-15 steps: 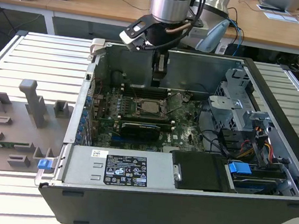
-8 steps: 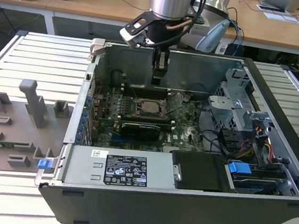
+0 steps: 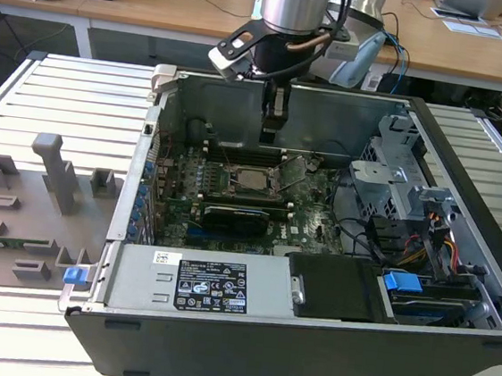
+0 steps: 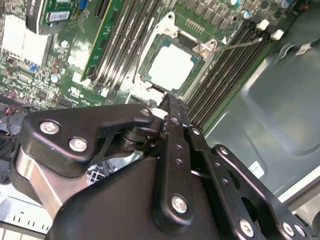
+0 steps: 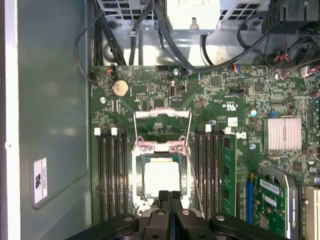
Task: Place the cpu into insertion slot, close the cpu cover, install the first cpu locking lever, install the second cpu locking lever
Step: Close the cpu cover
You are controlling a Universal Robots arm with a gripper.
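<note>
Chip: the chip (image 5: 161, 177) lies flat inside the socket (image 5: 136, 175), with its pale top showing in both wrist views.
Cover: the cover (image 5: 162, 114) stands swung open at the far side of the socket from the gripper (image 5: 169, 196), and is not yet down over the chip.
Lever: a thin wire lever (image 5: 194, 175) runs just beside one flank of the socket and looks unlatched.
Gripper: it hangs just above the socket's near edge, jaws together and holding nothing.
Step in hand: probably closing the cover.
Doing it well: meet the cover's top bar with the closed tips and follow its hinge arc down. Stay off the chip's top and clear of the wire lever. Press gently so the chip does not shift in the socket.
</note>
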